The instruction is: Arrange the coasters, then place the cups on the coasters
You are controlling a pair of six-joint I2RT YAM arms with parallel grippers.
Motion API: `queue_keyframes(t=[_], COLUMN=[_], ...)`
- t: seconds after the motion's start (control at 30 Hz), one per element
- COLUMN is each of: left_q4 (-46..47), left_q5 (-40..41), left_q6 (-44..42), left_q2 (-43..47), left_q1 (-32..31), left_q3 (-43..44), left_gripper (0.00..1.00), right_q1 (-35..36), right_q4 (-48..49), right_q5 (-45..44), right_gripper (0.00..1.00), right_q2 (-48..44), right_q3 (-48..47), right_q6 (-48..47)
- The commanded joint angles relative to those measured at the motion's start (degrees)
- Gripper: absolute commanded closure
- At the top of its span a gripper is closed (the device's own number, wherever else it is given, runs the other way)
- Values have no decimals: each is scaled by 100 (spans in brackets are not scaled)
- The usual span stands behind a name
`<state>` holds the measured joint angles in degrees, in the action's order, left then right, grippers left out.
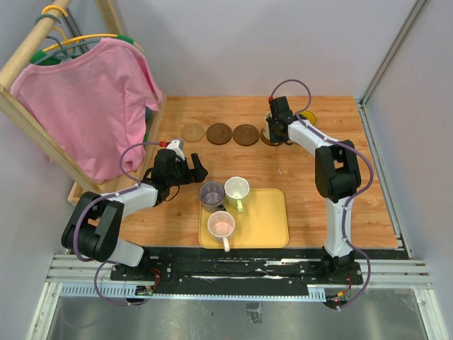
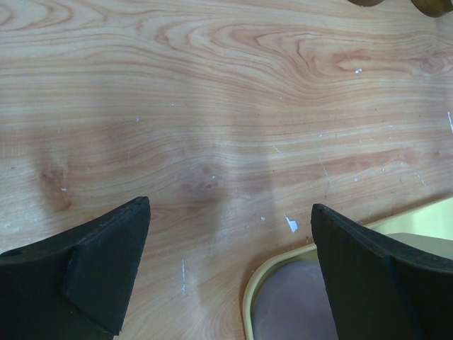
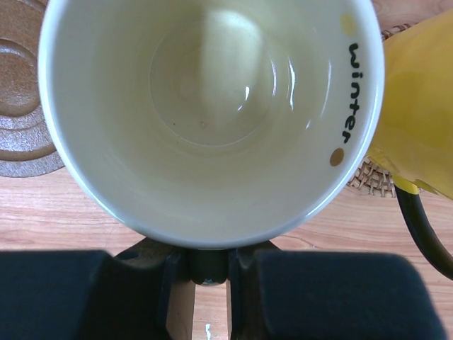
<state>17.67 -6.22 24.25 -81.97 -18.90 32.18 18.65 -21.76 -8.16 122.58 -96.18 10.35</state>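
Observation:
Three brown coasters (image 1: 219, 133) lie in a row at the back, and a fourth coaster (image 1: 269, 140) shows as a dark edge under the cream cup (image 1: 267, 127). My right gripper (image 1: 274, 129) is shut on that cup's dark handle (image 3: 209, 265); the cream cup (image 3: 212, 106) fills the right wrist view. The yellow cup (image 3: 421, 106) stands just right of it on a woven coaster (image 3: 371, 177). My left gripper (image 1: 198, 170) is open, fingertips (image 2: 106, 262) wide apart over bare wood, just left of the grey-purple cup (image 1: 211, 192). The white-greenish cup (image 1: 236, 189) and pink cup (image 1: 221, 224) also stand on the tray.
The yellow rectangular tray (image 1: 265, 219) lies near the front centre; its rounded corner (image 2: 272, 273) shows by my left gripper's right finger. A wooden rack with a pink shirt (image 1: 92, 106) leans along the left edge. Grey walls close in the table's back and right.

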Motion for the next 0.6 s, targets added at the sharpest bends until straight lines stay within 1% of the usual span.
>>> queue_keyframes(t=[0.0, 0.4, 0.57], left_q4=[121, 117, 139], left_q5=[-55, -71, -86], left_q6=[-73, -58, -51], left_q2=[-51, -12, -36], left_q1=[-24, -26, -21], left_q3=[151, 113, 104], left_gripper=[0, 0, 0], right_q1=[-183, -208, -210], right_q4=[201, 238, 133], right_q5=[-164, -150, -168], right_gripper=[99, 99, 99], right_q2=[-263, -421, -387], right_q3=[189, 380, 168], right_q6=[121, 223, 187])
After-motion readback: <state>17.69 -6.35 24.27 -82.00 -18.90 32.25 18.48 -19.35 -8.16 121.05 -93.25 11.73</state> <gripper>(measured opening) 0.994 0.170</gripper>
